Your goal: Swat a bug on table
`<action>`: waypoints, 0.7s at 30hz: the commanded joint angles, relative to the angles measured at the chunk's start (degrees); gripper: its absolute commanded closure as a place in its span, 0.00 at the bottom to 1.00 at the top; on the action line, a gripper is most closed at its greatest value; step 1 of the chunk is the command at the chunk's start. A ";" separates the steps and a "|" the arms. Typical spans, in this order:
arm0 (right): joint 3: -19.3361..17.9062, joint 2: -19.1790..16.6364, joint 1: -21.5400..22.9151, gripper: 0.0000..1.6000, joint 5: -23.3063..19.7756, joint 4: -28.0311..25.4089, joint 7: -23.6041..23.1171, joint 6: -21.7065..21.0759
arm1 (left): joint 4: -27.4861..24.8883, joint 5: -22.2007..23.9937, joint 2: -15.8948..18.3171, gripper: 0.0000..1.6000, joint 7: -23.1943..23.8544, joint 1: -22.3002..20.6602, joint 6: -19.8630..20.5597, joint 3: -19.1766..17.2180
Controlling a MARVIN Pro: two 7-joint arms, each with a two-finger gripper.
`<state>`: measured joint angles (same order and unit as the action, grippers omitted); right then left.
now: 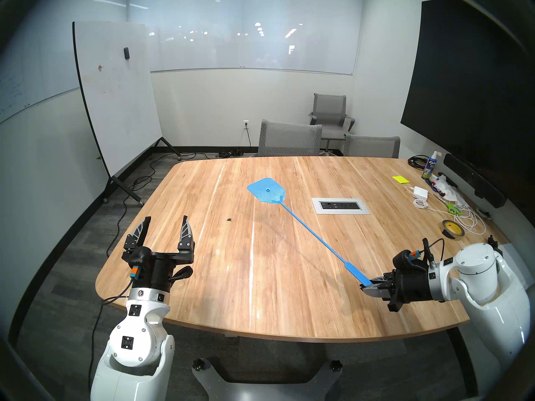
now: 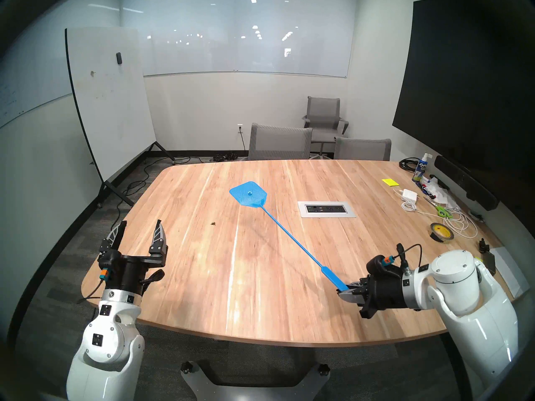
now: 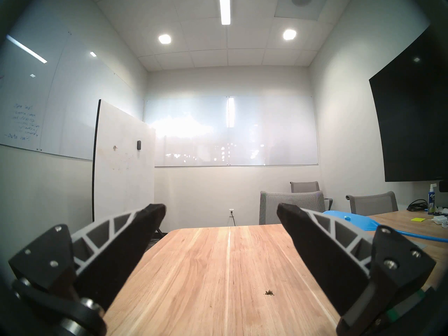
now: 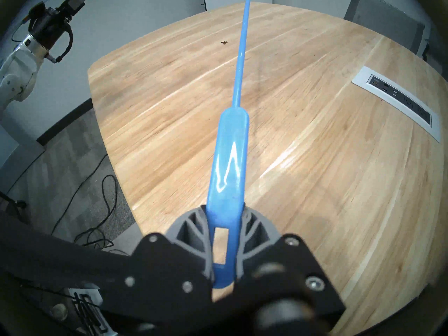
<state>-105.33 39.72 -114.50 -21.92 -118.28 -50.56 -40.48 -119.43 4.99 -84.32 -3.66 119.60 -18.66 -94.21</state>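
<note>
The bug (image 1: 229,219) is a tiny dark speck on the wood-plank table (image 1: 260,276), left of centre; it also shows in the left wrist view (image 3: 269,292) and the right wrist view (image 4: 223,42). My right gripper (image 1: 372,286) is shut on the handle end of a blue fly swatter (image 1: 315,234) at the table's right front. The swatter head (image 1: 267,193) is raised above the table, right of and beyond the bug. My left gripper (image 1: 167,220) is open and empty over the table's left edge, left of the bug.
A silver outlet panel (image 1: 340,205) is set in the table right of the swatter. A tape roll (image 1: 453,229), scissors (image 1: 451,208), white cables, a charger (image 1: 420,192), a spray bottle (image 1: 429,167) and sticky notes (image 1: 400,179) lie at the far right. Grey chairs (image 1: 289,138) stand behind.
</note>
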 commanded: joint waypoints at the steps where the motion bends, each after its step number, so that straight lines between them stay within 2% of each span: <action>1: 3.70 -3.62 6.28 1.00 -1.65 -0.23 1.09 0.34 | -1.30 -0.07 0.06 0.00 0.07 -0.13 -0.15 0.06; 4: 7.19 -3.84 8.97 1.00 -1.81 0.27 1.94 0.35 | -1.32 -0.07 0.06 0.00 0.07 -0.11 -0.14 0.06; 6: 7.55 -3.88 8.95 1.00 -1.96 0.17 2.39 0.57 | -1.32 -0.07 0.06 0.00 0.07 -0.11 -0.13 0.06; 8: 10.52 -3.62 11.26 1.00 -1.69 0.89 3.16 0.64 | -1.33 -0.07 0.05 0.00 0.07 -0.11 -0.13 0.06; 10: 11.22 -3.54 11.71 1.00 -1.78 0.98 3.58 0.72 | -1.33 -0.07 0.05 0.00 0.07 -0.11 -0.13 0.06; 12: 13.63 -2.73 13.99 1.00 -1.69 1.62 4.12 0.06 | -1.32 -0.07 0.05 0.00 0.07 -0.12 -0.14 0.06; 13: 13.54 -2.51 13.45 1.00 -1.83 1.40 4.78 0.36 | -1.32 -0.07 0.05 0.00 0.07 -0.12 -0.14 0.06; 16: 16.03 -1.65 16.09 1.00 -1.46 2.26 5.23 -0.60 | -1.31 -0.07 0.05 0.00 0.08 -0.12 -0.14 0.05; 18: 15.95 -1.40 15.84 1.00 -1.46 2.02 5.61 -0.55 | -1.30 -0.07 0.05 0.00 0.08 -0.13 -0.15 0.05; 19: 17.27 -0.81 17.49 1.00 -1.24 2.43 5.74 -1.07 | -1.29 -0.07 0.05 0.00 0.08 -0.13 -0.16 0.05; 21: 17.66 -0.52 18.05 1.00 -1.21 2.43 5.87 -1.32 | -1.28 -0.07 0.05 0.00 0.08 -0.14 -0.16 0.05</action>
<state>-89.39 37.58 -101.92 -23.22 -115.62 -45.51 -40.78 -119.44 4.99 -84.32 -3.64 119.59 -18.65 -94.22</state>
